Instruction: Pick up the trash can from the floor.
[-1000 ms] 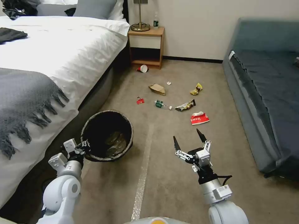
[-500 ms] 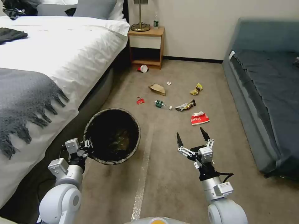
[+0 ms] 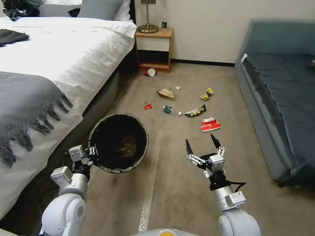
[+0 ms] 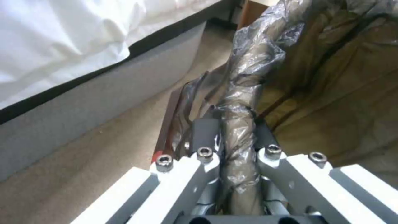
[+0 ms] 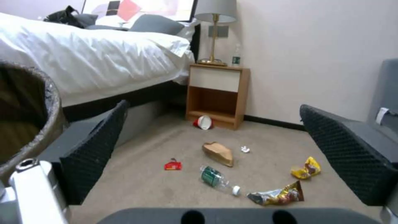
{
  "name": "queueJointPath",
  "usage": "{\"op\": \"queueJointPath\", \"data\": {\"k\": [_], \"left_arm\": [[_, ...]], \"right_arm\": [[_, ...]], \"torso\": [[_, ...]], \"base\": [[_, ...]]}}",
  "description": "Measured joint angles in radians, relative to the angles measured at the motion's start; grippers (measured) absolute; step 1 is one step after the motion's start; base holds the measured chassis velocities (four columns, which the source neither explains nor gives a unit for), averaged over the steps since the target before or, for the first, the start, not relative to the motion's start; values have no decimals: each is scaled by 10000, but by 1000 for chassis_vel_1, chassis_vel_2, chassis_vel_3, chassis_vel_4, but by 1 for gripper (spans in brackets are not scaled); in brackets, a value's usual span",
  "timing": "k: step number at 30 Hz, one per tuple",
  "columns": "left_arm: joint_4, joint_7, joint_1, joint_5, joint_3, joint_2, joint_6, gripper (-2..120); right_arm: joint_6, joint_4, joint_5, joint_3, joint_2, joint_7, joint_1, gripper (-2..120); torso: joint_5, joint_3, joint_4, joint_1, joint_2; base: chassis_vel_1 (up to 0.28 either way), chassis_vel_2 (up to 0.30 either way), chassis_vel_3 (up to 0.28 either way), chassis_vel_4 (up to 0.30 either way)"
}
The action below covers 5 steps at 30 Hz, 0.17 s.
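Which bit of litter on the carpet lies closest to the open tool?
The flat red-and-white packet, just beyond the right tool. The other scraps, such as the plastic bottle, lie farther away.

White rounded arms, grey wrist cuffs, black-tipped right end effector [image 3: 200,146]

You can see the trash can's [image 3: 118,143] brownish rim in the head view; it surrounds the dark interior, and its base is out of sight. Lower left, the left gripper's [image 3: 92,153] fingertips vanish behind the rim. In the right wrist view the can [image 5: 29,118] is cut off at the left edge.
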State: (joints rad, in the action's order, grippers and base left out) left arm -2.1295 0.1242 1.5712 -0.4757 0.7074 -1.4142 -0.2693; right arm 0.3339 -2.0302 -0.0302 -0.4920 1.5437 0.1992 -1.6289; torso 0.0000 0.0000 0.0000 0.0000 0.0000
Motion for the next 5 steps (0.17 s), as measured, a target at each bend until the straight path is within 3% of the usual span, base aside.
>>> {"op": "queueJointPath", "data": {"k": [5], "left_arm": [[45,-24,-17,-1,-18,-23,39,3]], "right_arm": [[2,19,0,9,23,11,-4,100]], "torso": [[0,0,0,0,0]], "base": [[0,0,0,0]]}}
